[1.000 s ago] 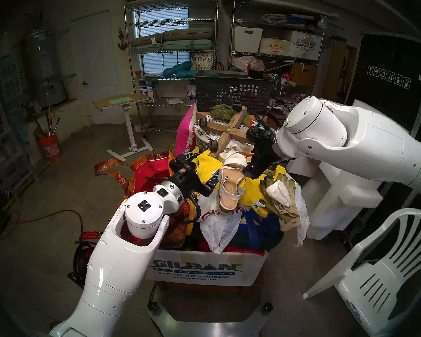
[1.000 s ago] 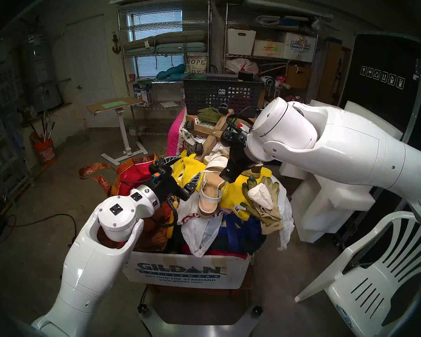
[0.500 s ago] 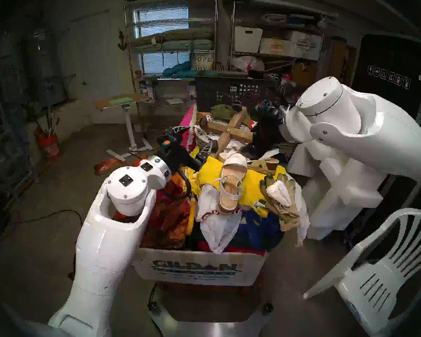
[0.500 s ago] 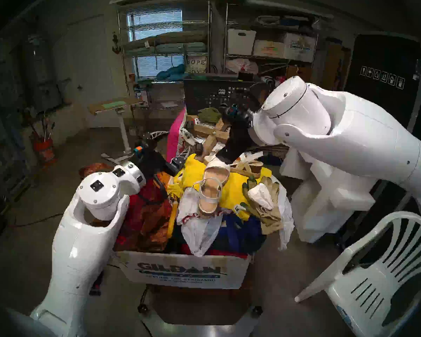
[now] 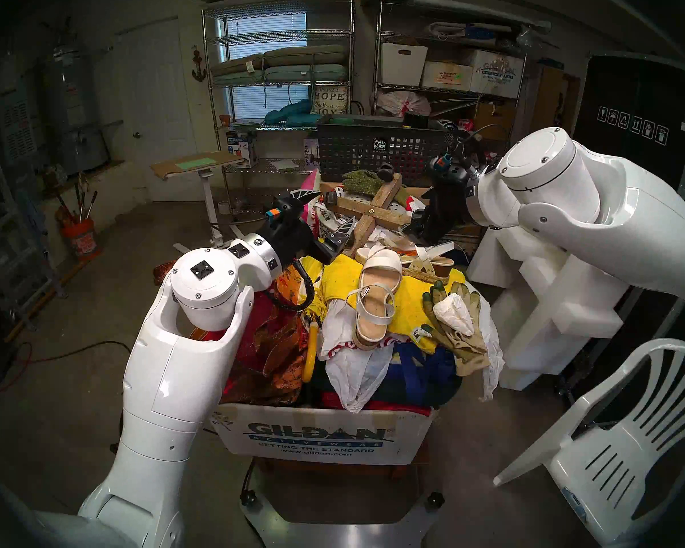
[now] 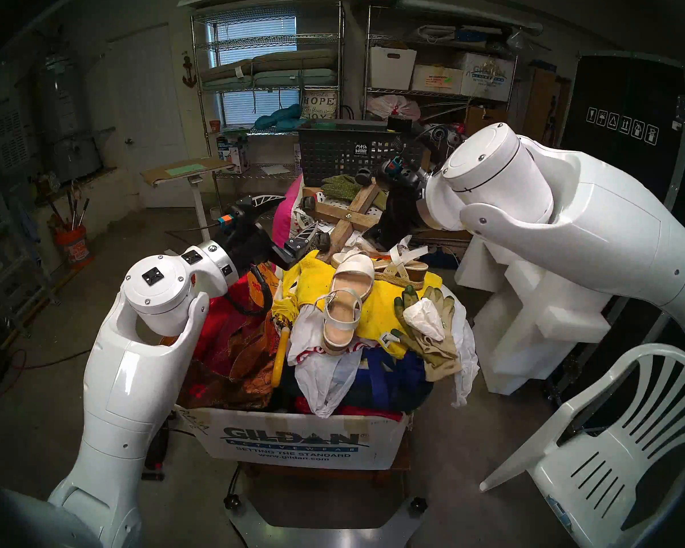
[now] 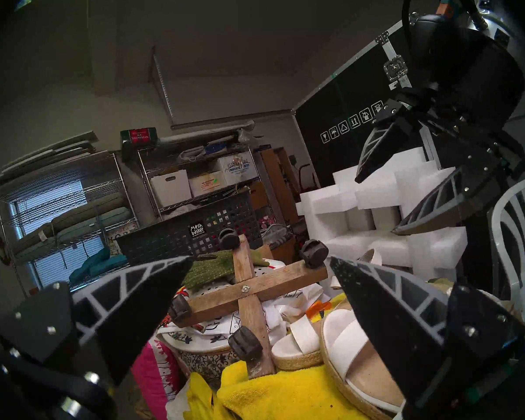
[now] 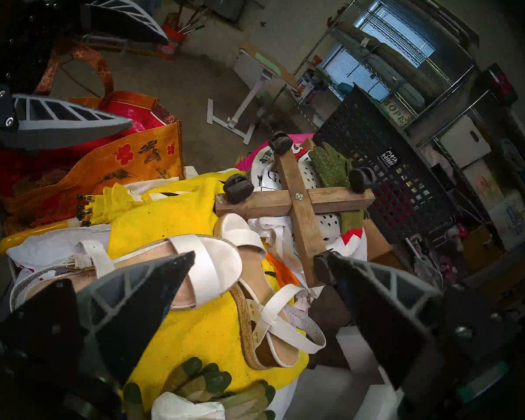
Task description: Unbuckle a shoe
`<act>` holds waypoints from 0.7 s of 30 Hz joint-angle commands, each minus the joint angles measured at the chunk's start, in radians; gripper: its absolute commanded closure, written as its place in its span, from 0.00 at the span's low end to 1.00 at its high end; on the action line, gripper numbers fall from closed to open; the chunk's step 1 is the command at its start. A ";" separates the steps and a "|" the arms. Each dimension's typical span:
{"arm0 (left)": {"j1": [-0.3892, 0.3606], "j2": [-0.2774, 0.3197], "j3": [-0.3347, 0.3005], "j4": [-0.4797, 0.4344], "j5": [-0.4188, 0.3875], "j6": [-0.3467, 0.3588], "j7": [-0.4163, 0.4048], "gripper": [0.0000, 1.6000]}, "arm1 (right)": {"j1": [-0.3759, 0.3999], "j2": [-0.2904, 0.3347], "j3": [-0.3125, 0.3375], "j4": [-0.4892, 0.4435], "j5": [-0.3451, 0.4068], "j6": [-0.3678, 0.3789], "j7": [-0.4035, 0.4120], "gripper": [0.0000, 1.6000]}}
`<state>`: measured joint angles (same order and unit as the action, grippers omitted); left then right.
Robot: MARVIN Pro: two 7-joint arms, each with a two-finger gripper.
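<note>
The shoe (image 5: 373,303), a white-strapped platform sandal with a tan footbed, lies sole down on a yellow cloth (image 5: 410,306) atop a heaped box; it also shows in the other head view (image 6: 344,304). In the right wrist view its wide toe band (image 8: 212,266) and gold buckle (image 8: 73,265) show, with the strap tail sticking out past the buckle. Its twin sandal (image 5: 432,263) lies sole down behind it. My left gripper (image 5: 325,213) is open and empty, up and to the far left of the shoe. My right gripper (image 7: 376,205) is open and empty, above the twin.
A wooden cross with casters (image 5: 376,215) and a black mesh basket (image 5: 376,151) sit behind the sandals. Green gloves holding a white wad (image 5: 451,314) lie at the right. An orange-red bag (image 5: 273,345), white foam blocks (image 5: 562,298) and a white chair (image 5: 629,436) flank the Gildan box (image 5: 321,436).
Both grippers were at the shoe's ankle strap and right side a second ago; both have lifted away toward the far side. The shoe stays on the yellow cloth.
</note>
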<state>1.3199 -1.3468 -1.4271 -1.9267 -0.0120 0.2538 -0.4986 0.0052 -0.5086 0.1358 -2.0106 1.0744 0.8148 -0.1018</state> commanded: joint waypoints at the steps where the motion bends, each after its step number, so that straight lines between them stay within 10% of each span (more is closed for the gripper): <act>1: -0.018 -0.003 -0.009 -0.014 -0.003 -0.005 0.001 0.00 | -0.003 0.010 0.026 -0.010 0.024 -0.013 -0.048 0.00; 21: -0.017 -0.005 -0.011 -0.014 -0.001 -0.005 -0.001 0.00 | 0.000 0.010 0.022 -0.013 0.041 -0.014 -0.068 0.00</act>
<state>1.3173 -1.3498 -1.4346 -1.9252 -0.0120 0.2525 -0.5015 -0.0099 -0.4967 0.1425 -2.0265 1.1216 0.8078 -0.1609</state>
